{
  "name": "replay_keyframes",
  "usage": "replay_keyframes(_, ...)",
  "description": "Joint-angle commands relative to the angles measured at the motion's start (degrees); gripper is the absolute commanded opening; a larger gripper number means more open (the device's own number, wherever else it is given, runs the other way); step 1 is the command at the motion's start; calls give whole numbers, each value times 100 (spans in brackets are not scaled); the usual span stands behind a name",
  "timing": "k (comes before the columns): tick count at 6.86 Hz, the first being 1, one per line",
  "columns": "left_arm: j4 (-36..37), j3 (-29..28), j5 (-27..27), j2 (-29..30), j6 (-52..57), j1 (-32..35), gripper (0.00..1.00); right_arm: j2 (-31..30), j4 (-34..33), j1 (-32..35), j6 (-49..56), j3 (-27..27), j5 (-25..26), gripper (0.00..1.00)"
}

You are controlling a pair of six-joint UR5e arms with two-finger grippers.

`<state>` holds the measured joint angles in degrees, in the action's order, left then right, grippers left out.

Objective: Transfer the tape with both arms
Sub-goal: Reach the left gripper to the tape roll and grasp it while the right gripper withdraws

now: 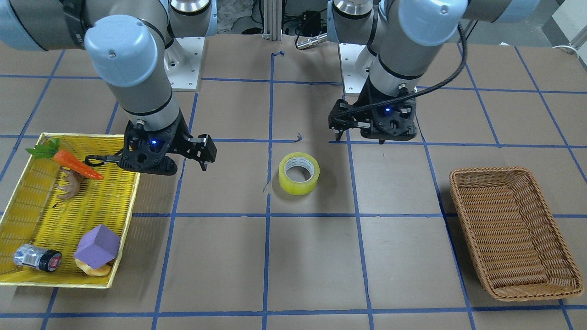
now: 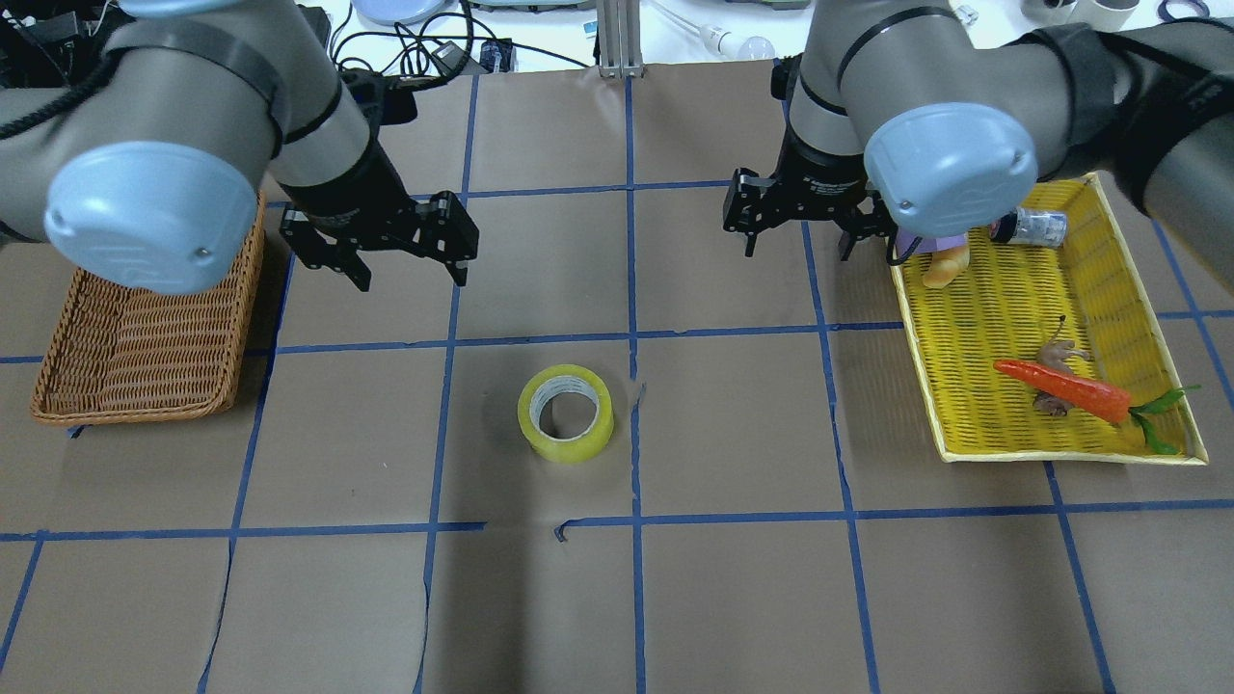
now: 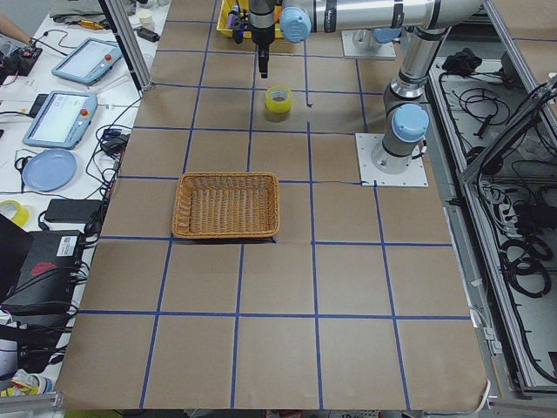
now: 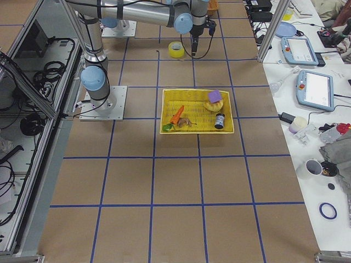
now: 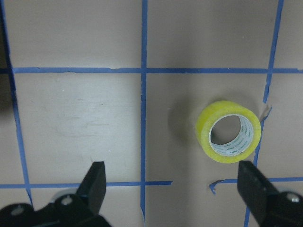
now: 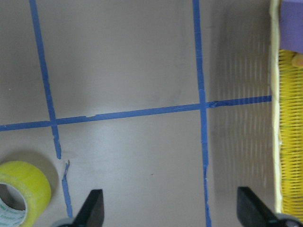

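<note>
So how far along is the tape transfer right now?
Done: little to see; the tape lies on the table, in neither the yellow tray nor the wicker basket. In hand: nothing; left gripper and right gripper hang open. Left: grasping it and, probably, carrying it to the basket.

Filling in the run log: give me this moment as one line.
tape: lying hole-up on table, untouched | left gripper: open, empty | right gripper: open, empty | basket: empty

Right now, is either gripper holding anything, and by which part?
Nothing is held. The left gripper and right gripper both hang open and empty; the tape lies untouched on the table between them.
</note>
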<state>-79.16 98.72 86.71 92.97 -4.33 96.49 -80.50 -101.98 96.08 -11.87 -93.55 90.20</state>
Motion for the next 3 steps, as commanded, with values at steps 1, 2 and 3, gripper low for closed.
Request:
replay_keyframes(1, 1718, 1151, -13, 220, -495, 720, 100, -193, 100, -116, 97, 3, 156, 100)
replay_keyframes(2, 2529, 1723, -22, 334, -568, 783, 100, -229, 213, -125, 115, 3, 147, 100)
replay_keyframes(3, 2989, 2042, -22, 509, -586, 784, 100, -351, 327, -125, 115, 21, 216, 100)
